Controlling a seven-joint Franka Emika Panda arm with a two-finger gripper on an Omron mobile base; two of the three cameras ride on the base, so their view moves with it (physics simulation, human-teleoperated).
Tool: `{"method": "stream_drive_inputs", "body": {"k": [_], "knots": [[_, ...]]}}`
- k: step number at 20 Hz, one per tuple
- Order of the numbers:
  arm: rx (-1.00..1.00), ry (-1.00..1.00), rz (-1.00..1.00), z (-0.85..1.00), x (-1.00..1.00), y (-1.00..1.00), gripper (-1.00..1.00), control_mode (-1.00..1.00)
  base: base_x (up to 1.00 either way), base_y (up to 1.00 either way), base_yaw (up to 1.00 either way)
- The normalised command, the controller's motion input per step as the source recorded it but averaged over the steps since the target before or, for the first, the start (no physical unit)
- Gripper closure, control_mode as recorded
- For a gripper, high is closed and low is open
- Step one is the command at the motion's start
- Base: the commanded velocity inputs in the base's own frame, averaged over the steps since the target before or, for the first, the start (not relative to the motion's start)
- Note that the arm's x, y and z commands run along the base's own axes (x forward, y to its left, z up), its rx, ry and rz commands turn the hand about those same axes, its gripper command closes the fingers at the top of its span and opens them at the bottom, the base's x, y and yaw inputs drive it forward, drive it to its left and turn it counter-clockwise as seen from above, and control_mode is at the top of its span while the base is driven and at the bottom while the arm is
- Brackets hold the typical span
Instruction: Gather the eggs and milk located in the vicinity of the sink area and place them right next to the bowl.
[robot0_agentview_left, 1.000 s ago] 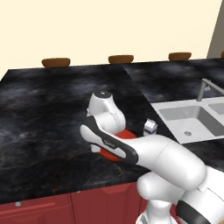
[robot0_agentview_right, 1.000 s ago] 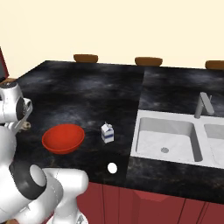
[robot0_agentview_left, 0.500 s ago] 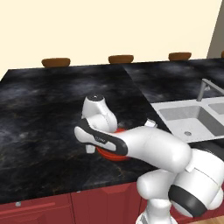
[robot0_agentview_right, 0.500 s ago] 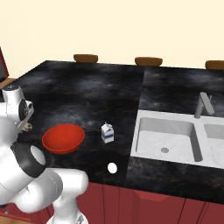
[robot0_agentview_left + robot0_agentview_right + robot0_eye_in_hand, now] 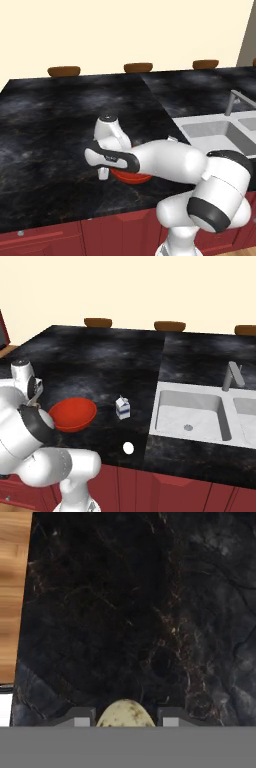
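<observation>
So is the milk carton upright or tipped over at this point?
Upright. In the right base view the milk carton stands on the black counter with its gabled top up, between the red bowl and the sink.

tabletop (image 5: pixel 100 358): black marble | on it: red bowl (image 5: pixel 73 414), milk (image 5: pixel 122 407), white egg (image 5: pixel 128 448) | sink (image 5: pixel 192 413) recessed at right

Bare counter (image 5: pixel 125 612) under gripper (image 5: pixel 125 716)
</observation>
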Motion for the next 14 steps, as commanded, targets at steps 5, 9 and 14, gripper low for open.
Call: {"method": "stream_drive_inputs", "body": {"k": [5,9,14], "knots": [[0.0,0.09,0.0,-0.39,0.17,0.0,1.0,-1.0,0.0,0.0,0.0],[0.0,0.1,0.0,-0.39,0.14,0.0,1.0,-1.0,0.0,0.0,0.0],[0.0,0.06,0.0,-0.29,0.07,0.0,1.0,-1.0,0.0,0.0,0.0]]}}
